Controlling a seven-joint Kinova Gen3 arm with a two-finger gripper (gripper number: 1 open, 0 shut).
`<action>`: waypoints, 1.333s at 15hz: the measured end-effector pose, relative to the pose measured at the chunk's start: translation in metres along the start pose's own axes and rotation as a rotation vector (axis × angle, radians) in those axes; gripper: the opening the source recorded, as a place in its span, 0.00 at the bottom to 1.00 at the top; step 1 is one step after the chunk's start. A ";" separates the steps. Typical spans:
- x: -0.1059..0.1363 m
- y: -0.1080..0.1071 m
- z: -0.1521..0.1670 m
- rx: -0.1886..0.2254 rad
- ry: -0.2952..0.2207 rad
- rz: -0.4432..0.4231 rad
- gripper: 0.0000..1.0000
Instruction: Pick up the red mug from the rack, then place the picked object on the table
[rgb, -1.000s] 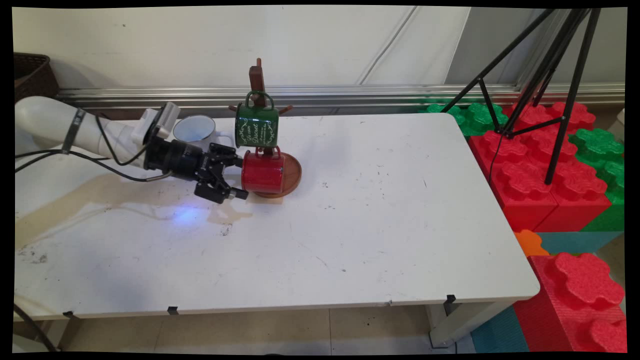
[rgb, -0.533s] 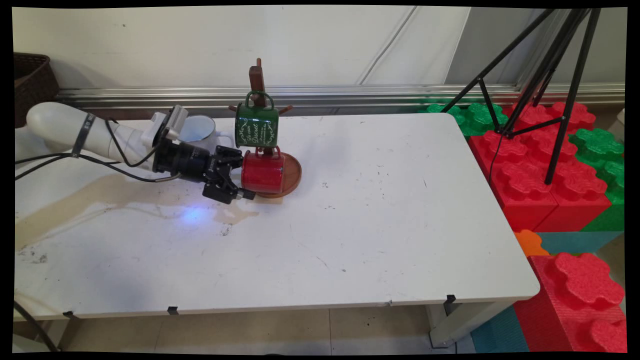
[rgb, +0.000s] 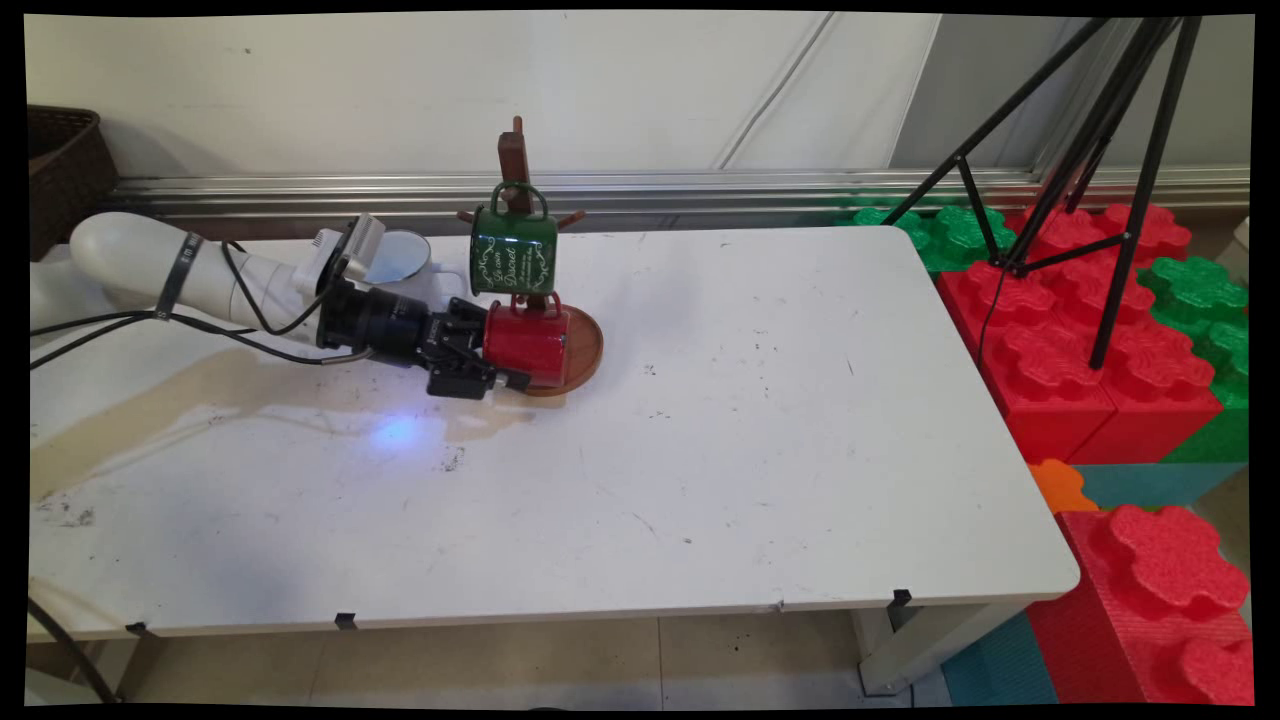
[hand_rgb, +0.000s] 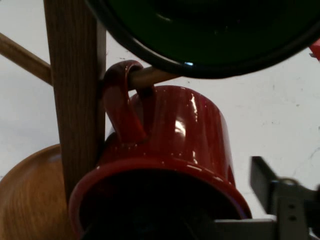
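Main view. White table (rgb: 760, 420) against a pale wall, metal rail along the back; the arm's brownish shadow on the table's left part. Red and green foam blocks (rgb: 1090, 330) and a black tripod (rgb: 1090, 150) stand off the right end, a dark wicker basket (rgb: 60, 165) at far left.

A wooden mug tree (rgb: 518, 160) stands on a round wooden base (rgb: 585, 350) near the back left. A green mug (rgb: 514, 250) hangs high on it, a red mug (rgb: 527, 343) hangs low, just over the base. A white mug (rgb: 400, 262) sits on the table behind the arm.

The gripper (rgb: 495, 360), held level, has advanced rightward over the last second. Its fingers were apart and short of the red mug; now they sit at the mug's open mouth, one finger running along the near wall. Whether they are clamped on the wall cannot be told.

Hand view. The red mug (hand_rgb: 170, 165) fills the frame, mouth toward the camera, handle looped over a peg beside the upright post (hand_rgb: 75, 100). The green mug's rim (hand_rgb: 210, 45) hangs above. One finger (hand_rgb: 280, 200) shows outside the red mug's wall at right; the other is not visible. Judgement: the closing-in on the red mug is nearly complete.
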 end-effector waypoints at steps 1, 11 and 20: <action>0.000 0.000 0.001 -0.004 0.004 -0.007 0.00; 0.000 0.004 0.002 -0.036 0.028 -0.042 0.00; 0.008 0.015 -0.002 -0.084 0.050 -0.046 0.00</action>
